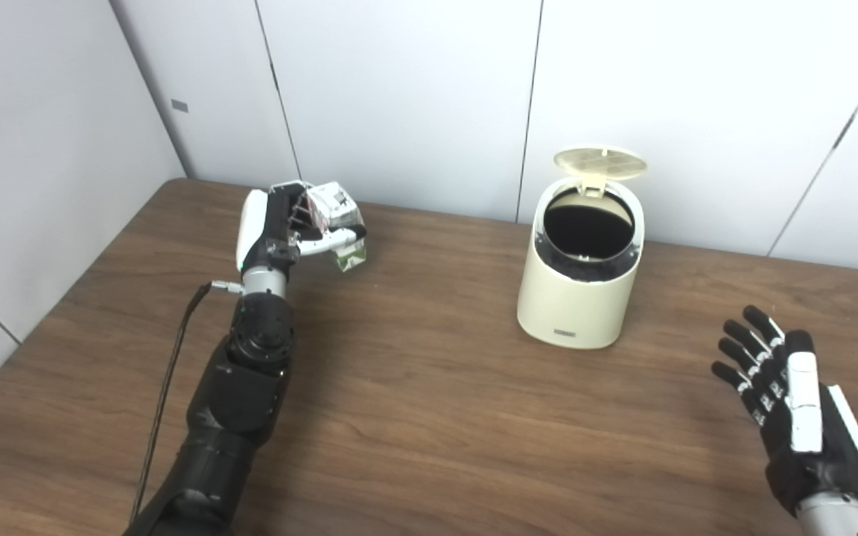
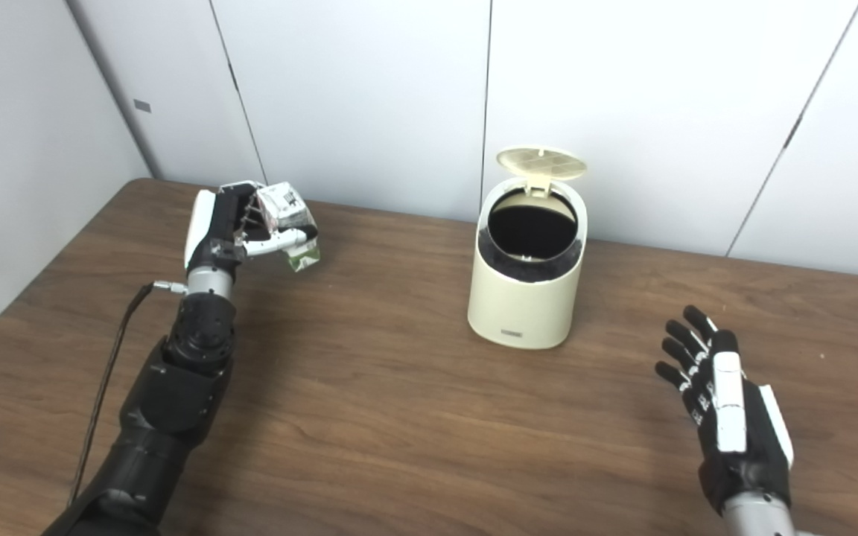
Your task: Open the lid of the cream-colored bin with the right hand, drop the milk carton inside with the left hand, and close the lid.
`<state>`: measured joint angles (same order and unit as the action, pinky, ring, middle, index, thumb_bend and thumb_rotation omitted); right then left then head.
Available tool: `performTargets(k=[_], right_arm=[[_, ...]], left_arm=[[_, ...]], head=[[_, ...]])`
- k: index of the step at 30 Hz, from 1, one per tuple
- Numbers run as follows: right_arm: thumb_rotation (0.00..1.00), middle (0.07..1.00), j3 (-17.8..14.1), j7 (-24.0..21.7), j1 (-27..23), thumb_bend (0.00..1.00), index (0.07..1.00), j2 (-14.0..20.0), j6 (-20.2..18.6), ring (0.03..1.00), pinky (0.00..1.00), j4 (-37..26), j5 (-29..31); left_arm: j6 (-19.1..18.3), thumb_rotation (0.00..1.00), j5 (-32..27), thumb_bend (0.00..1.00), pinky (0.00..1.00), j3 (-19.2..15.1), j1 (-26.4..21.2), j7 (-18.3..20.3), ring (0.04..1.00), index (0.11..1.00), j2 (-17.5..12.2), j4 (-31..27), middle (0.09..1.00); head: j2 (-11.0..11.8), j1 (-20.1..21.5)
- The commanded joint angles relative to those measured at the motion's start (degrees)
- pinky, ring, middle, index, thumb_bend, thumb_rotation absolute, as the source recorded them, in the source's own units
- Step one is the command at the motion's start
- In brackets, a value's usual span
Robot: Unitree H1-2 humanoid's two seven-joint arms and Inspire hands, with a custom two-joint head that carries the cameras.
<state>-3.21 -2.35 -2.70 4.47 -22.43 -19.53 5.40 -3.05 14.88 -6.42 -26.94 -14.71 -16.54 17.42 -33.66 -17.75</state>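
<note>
Leftmost, the left hand (image 1: 272, 227) is raised above the table (image 1: 429, 417), fingers and thumb wrapped around the milk carton (image 1: 339, 223). Carton tilted, white printed top toward the wall, green base poking out below the thumb, clear of the wood. A black cable (image 1: 168, 387) runs from the wrist down along the forearm.

Well to the right of that hand, near the back edge of the table: cream-colored bin (image 1: 578, 298), upright. Its lid (image 1: 600, 163) is swung up on the rear hinge, ribbed underside showing, dark interior open. The left eye view shows a thin light strip low inside the mouth; the right eye view shows less of it.

Farther right and nearer the camera, the right hand (image 2: 727, 417) hovers over the table, fingers spread and empty, well apart from the bin. Its wrist is cut by the bottom edge in both views.
</note>
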Motion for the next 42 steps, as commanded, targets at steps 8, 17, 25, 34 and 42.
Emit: performTargets(k=[8,17,25,34,42], right_arm=[[1.0,0.878,1.2,-0.4,-1.0,0.53,0.9,0.2,5.1,0.879,0.8,0.4,-1.6],[1.0,0.872,1.9,0.6,-0.5,0.59,0.89,-1.0,4.5,0.88,0.82,0.0,-3.0],[0.99,0.882,2.7,0.7,0.2,0.6,0.885,-2.7,5.1,0.898,0.84,0.4,-3.1],[1.0,0.881,4.3,0.7,0.4,0.59,0.909,-3.6,6.6,0.894,0.82,1.2,-4.7],[1.0,0.882,5.8,1.2,0.1,0.55,0.91,-4.0,7.7,0.885,0.83,2.5,-7.4]], left_arm=[[0.8,0.0,0.7,0.48,0.35,1.7,-1.9,2.1,0.433,0.49,1.7,-11.9,0.506],[-0.8,0.0,2.4,0.48,0.33,4.8,-2.0,5.7,0.435,0.5,4.2,-21.0,0.515],[0.7,0.0,3.7,0.48,0.33,8.3,-2.1,8.4,0.448,0.491,6.7,-25.1,0.52],[7.1,0.0,6.5,0.48,0.34,11.4,-3.8,8.0,0.449,0.487,8.6,-22.1,0.512],[14.9,0.0,11.5,0.48,0.35,13.2,-5.8,4.7,0.436,0.497,10.0,-18.4,0.494]], head=[[-0.1,3.5],[0.1,9.1],[2.2,15.2],[3.2,17.4],[3.8,18.3]])
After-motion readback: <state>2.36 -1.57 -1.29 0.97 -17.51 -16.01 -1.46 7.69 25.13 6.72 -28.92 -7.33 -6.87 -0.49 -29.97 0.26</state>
